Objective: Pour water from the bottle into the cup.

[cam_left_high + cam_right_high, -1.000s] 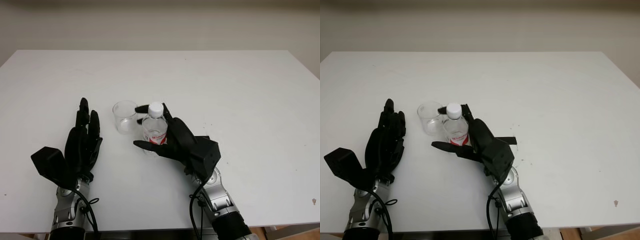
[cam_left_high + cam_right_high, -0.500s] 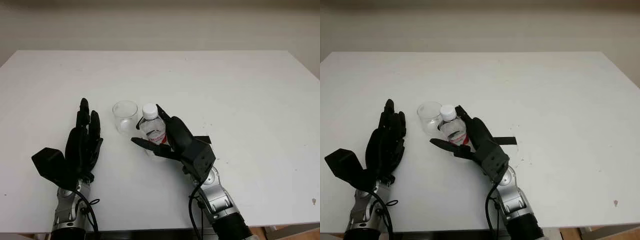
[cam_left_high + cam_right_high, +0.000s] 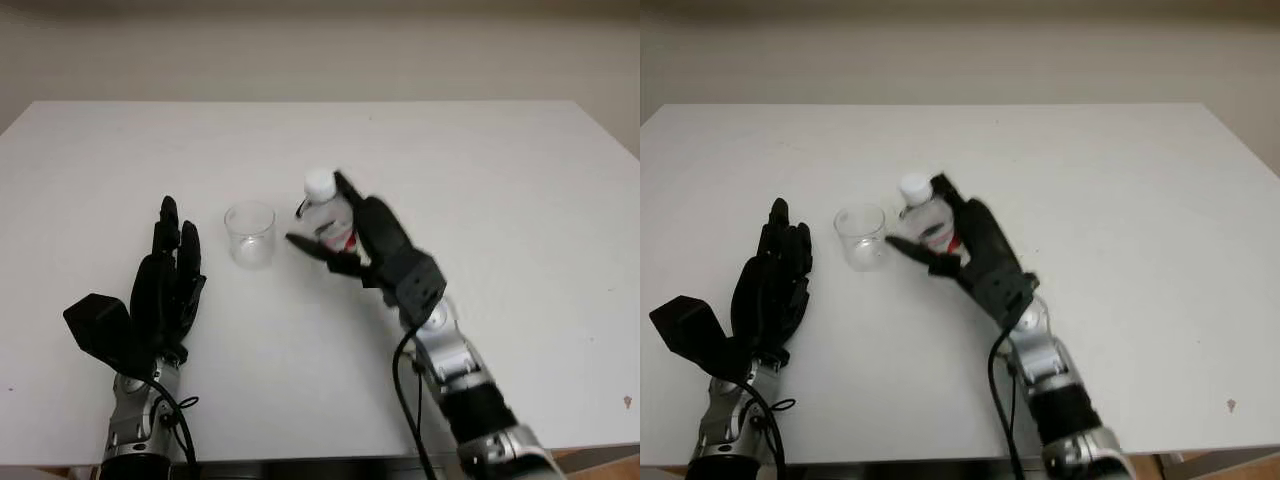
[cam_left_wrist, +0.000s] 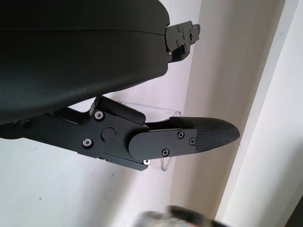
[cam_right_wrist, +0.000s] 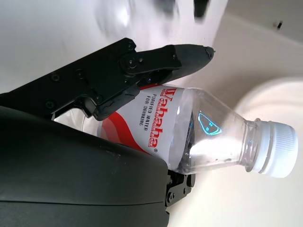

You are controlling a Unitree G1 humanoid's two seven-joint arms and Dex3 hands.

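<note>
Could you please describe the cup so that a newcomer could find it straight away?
On the white table, look between the open left hand and the right hand holding the bottle. The cup stands there: clear, short, open-topped, without cap or label.

the white table lies bare across its far half and its whole right side, so a hand could pass there freely. near the middle stands the clear cup, upright with its mouth unobstructed. just to its right the right hand holds the capped bottle raised, tilted a little toward the cup, with a narrow gap between them. the left hand, open, sits at the near left, close to the cup's left side, leaving a slim lane between.
</note>
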